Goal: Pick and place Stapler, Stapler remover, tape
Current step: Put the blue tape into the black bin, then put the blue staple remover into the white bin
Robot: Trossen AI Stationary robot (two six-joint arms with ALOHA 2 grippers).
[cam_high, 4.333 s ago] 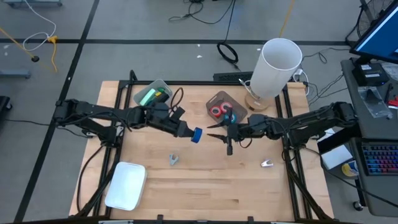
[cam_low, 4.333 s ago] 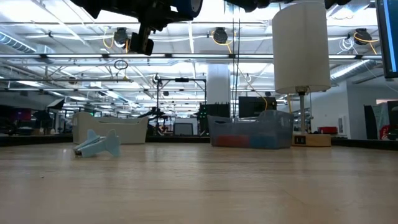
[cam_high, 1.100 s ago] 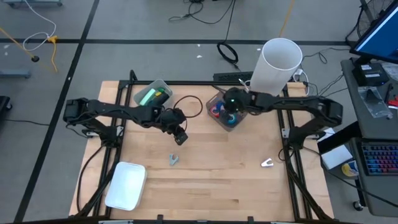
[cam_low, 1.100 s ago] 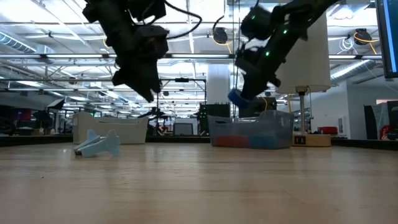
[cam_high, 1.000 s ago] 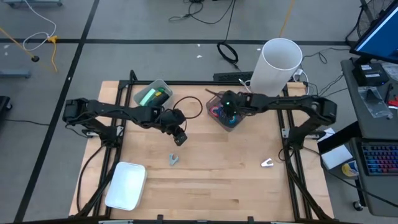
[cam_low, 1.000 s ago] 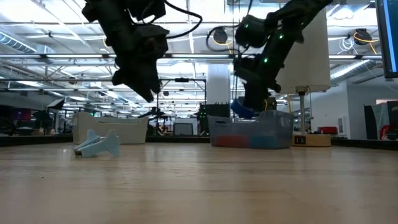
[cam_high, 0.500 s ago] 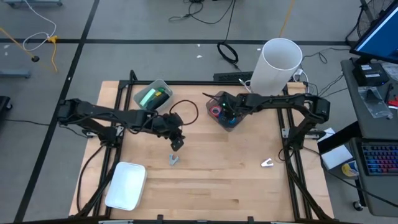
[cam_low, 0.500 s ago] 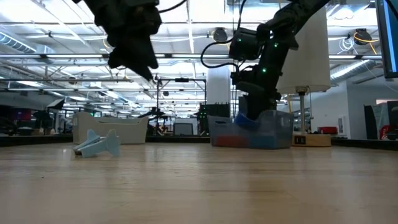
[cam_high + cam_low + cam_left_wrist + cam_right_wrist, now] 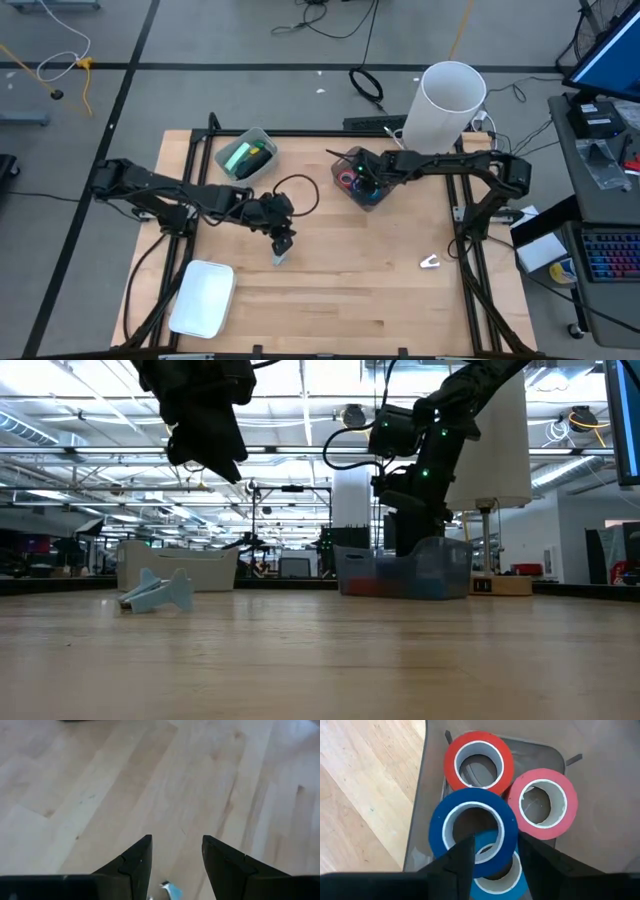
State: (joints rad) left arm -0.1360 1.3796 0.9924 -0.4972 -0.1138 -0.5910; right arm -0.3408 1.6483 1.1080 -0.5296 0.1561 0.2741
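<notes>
The right pincer (image 9: 492,851) hung inside the small clear plastic bin (image 9: 357,182) at the far middle of the pale wooden tabletop (image 9: 380,290). Its two dark fingers (image 9: 455,862) stood parted, gripping nothing, one on either side of a dark blue ring of tape (image 9: 473,829). That roll lay atop a lighter blue roll (image 9: 497,872), with a red roll (image 9: 479,763) and a pink roll (image 9: 542,803) beside it in the same bin.

The left pincer (image 9: 175,855) hovered with fingers apart and empty, well above the small light blue-grey staple remover (image 9: 279,259) lying on the tabletop. A second clear bin holding a green object (image 9: 243,154) sat at the far left, a white rectangular tray (image 9: 203,298) at the near left, and a small silver-white object (image 9: 429,263) near the right edge.
</notes>
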